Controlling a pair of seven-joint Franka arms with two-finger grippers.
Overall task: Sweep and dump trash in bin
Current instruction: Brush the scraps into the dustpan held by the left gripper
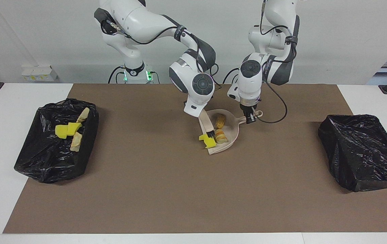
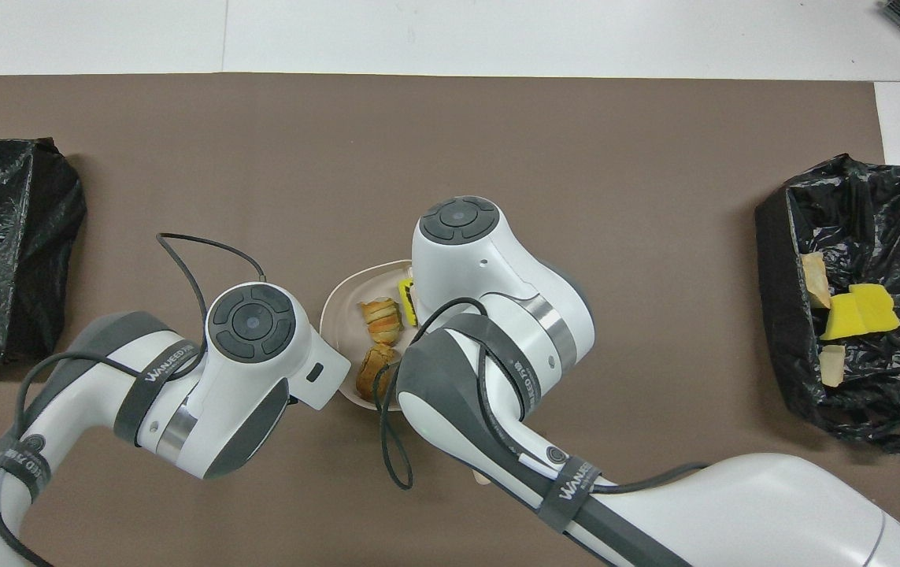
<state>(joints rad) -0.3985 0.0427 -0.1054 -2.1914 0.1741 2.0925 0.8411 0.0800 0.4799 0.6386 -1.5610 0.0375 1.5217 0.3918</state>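
Two bread lumps [image 1: 219, 128] sitting in the dustpan [image 1: 231, 138], yellow sponge chunk [image 1: 207, 141] right at its lip under the brush [image 1: 207, 124]. Right gripper [image 1: 201, 116] clamped on brush, left gripper [image 1: 250, 118] clamped on dustpan handle.

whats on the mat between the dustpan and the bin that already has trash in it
Nothing: in the facing view, bare brown mat runs from the dustpan to the filled bin. The overhead view shows the same stretch partly covered by the right arm.
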